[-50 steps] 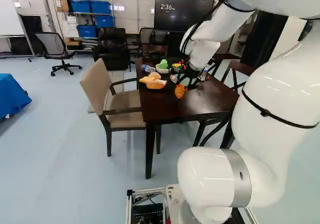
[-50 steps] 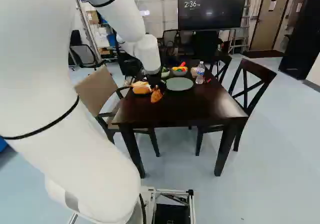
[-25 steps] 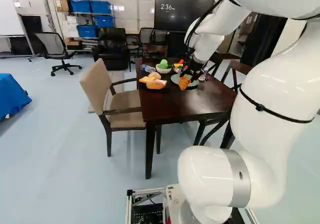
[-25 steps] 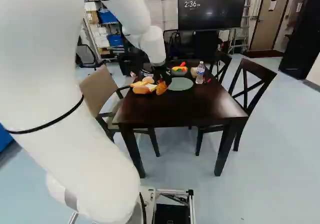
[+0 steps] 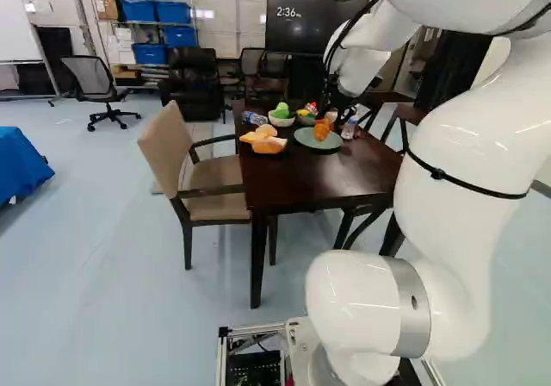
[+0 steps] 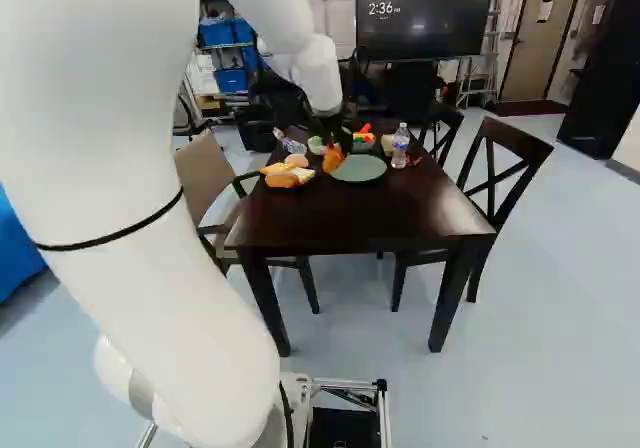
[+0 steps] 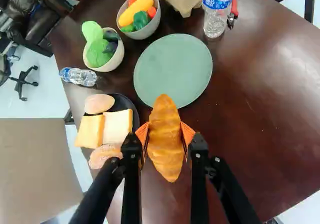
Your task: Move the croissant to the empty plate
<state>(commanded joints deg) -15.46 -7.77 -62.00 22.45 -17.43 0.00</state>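
I have the croissant (image 7: 166, 151) gripped from both sides in my end effector (image 7: 166, 134), over the table (image 7: 250, 124), its long axis pointing ahead to the empty plate (image 7: 173, 69) — so I judge it needs carrying farther forward, then lowering.

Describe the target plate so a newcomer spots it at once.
On the dark brown table, look just ahead of the croissant gripped between the fingers. There lies the round, pale green plate. Unlike the black plate of bread and the filled bowls nearby, it is empty.
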